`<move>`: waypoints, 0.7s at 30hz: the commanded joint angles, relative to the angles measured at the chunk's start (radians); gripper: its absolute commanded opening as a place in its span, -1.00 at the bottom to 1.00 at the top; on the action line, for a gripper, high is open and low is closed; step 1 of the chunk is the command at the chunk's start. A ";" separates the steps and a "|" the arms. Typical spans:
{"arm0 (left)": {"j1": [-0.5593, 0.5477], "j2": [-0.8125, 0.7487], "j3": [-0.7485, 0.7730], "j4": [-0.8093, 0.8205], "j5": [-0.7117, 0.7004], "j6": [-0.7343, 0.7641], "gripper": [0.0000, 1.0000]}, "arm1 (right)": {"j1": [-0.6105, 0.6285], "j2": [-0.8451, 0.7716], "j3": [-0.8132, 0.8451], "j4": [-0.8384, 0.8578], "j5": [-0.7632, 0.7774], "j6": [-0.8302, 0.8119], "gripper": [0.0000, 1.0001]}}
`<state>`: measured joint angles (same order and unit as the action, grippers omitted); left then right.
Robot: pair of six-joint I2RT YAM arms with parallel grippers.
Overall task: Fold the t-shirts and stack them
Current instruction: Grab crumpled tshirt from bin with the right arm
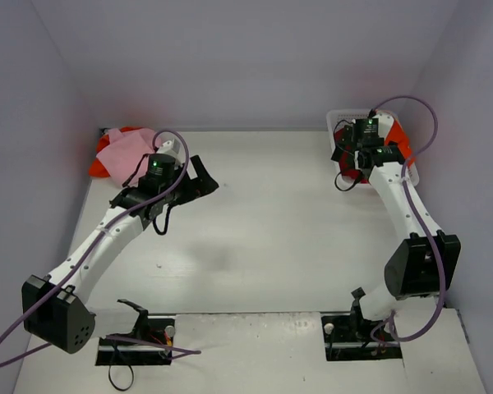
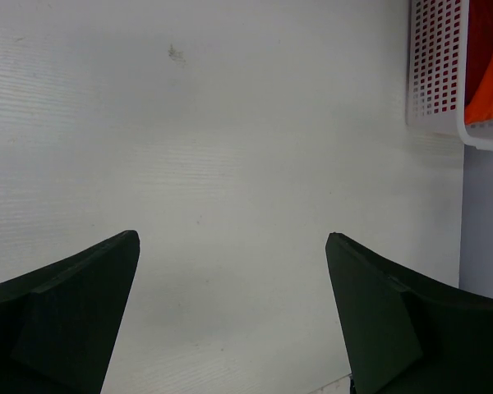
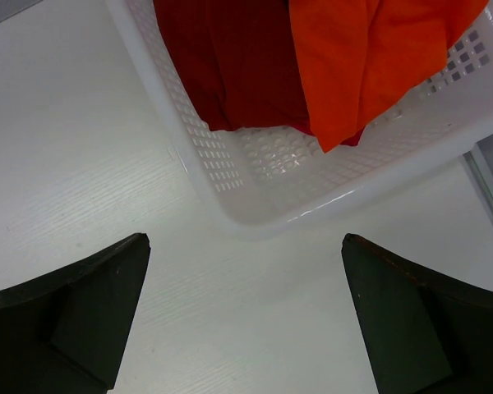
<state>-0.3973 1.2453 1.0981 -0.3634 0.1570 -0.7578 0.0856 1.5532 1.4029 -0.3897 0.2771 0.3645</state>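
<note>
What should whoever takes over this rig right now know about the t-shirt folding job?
Left gripper: open, empty, over bare table.
Right gripper: open, empty, just short of the white basket.
Crimson shirt and orange shirt lie bunched in the basket, unfolded.
Pink shirt lies at the far-left corner on a red-orange cloth; fold quality unclear.
To do: pull out both basket shirts, fold, stack.

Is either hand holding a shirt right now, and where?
Nothing is held: the left hand and right hand are both open and empty.
</note>
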 commanded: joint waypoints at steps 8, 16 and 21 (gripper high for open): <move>0.017 -0.024 -0.026 0.078 0.024 0.002 0.82 | -0.006 -0.154 0.061 0.011 0.037 -0.013 1.00; 0.020 0.000 -0.041 0.112 0.056 -0.026 0.82 | -0.006 -0.156 0.064 0.011 0.039 -0.035 1.00; 0.021 0.002 -0.027 0.103 0.059 -0.028 0.82 | -0.007 -0.116 0.053 0.012 0.065 -0.025 1.00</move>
<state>-0.3840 1.2549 1.0412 -0.3153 0.2024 -0.7712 0.0856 1.4124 1.4349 -0.4004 0.2974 0.3462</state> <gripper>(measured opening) 0.909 0.999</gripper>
